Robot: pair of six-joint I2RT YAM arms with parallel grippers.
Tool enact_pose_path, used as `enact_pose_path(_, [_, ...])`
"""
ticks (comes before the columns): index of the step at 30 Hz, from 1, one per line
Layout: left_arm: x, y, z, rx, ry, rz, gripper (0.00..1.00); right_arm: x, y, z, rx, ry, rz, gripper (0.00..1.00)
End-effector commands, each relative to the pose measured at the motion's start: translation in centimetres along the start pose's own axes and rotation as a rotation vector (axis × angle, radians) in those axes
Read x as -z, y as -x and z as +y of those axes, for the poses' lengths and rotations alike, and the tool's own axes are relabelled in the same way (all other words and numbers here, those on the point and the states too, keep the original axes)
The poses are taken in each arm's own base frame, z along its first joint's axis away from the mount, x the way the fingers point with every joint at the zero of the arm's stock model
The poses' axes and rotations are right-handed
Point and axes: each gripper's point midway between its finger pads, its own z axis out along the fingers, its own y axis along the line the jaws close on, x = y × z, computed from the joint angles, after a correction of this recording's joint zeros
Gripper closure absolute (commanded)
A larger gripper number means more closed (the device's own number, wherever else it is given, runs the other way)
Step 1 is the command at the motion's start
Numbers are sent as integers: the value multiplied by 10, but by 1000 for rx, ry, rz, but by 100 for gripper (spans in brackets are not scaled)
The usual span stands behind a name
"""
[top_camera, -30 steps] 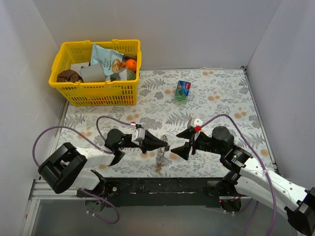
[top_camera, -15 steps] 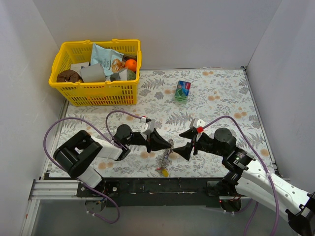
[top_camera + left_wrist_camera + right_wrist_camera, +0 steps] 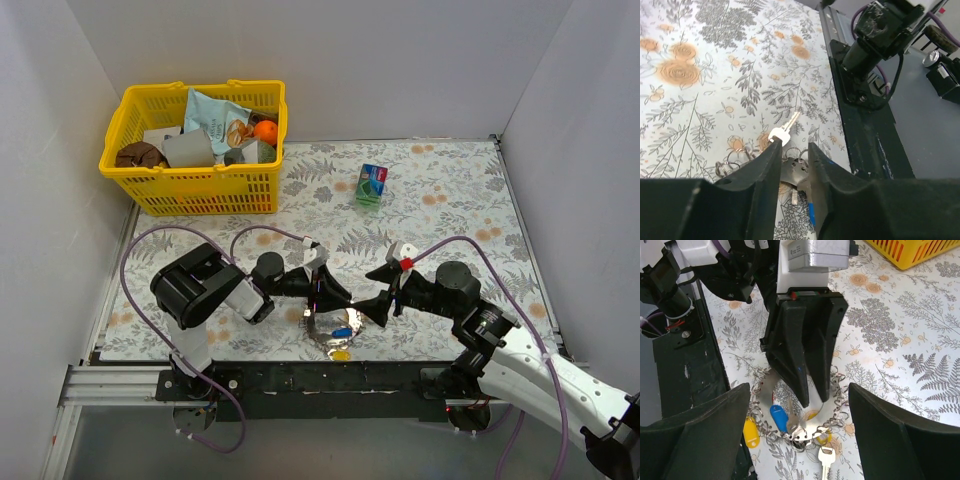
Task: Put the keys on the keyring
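Observation:
The keyring (image 3: 322,339), a toothed silvery ring, lies flat on the flowered cloth near the front edge. It carries keys with a blue tag (image 3: 342,332) and a yellow tag (image 3: 341,354). In the right wrist view the keyring (image 3: 836,415) holds a blue tag (image 3: 776,416), a yellow tag (image 3: 751,432) and a bare silver key (image 3: 824,462). My left gripper (image 3: 343,297) points sideways over the ring's centre with its jaws a little apart. The ring plate (image 3: 791,172) shows in the gap, and I see no grip on it. My right gripper (image 3: 368,290) is wide open, facing the left one across the ring.
A yellow basket (image 3: 195,190) full of packets and an orange stands at the back left. A small green carton (image 3: 371,184) stands mid-back. The black base rail (image 3: 330,378) runs just in front of the ring. White walls close in both sides.
The keyring hung upright under my left gripper; now it lies flat on the cloth. My left arm folded inward and its gripper moved right. My right gripper barely moved.

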Motion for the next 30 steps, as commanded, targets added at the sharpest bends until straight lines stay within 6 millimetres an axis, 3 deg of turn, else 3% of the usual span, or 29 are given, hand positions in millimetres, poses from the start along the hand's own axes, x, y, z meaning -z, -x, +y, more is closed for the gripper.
enact_pose_path(1, [-9,76,-20,-303,-92,-258,63,2,5,-1,23,-15,-21,13])
enact_pose_path(4, [-10,80,-19,-306,-81,-270,50,3,6,-2,24,-20,-24,13])
enact_pose_path(6, [-10,83,-18,-313,-70,-269,33,3,7,-2,25,-21,-28,13])
enact_pose_path(7, [-10,83,-17,-316,-69,-265,2,3,6,-2,26,-20,-26,13])
enact_pose_path(17, [-8,79,-13,-323,-27,-211,2,2,7,-2,27,-20,-28,12])
enact_pose_path(18, [-9,71,-7,-290,-3,-171,2,2,6,-3,26,-21,-27,12])
enact_pose_path(20, [-7,77,1,-333,56,-153,2,2,6,-3,26,-24,-26,12])
enact_pose_path(21, [-7,65,11,-279,101,-90,2,2,6,-4,25,-27,-27,12])
enact_pose_path(22, [-5,73,19,-330,157,-84,2,2,6,-5,26,-31,-28,12])
enact_pose_path(25, [2,55,43,-299,276,61,2,1,6,-8,14,-51,-35,12])
enact_pose_path(30, [33,52,61,-256,503,145,2,3,2,-29,-35,-178,-31,9])
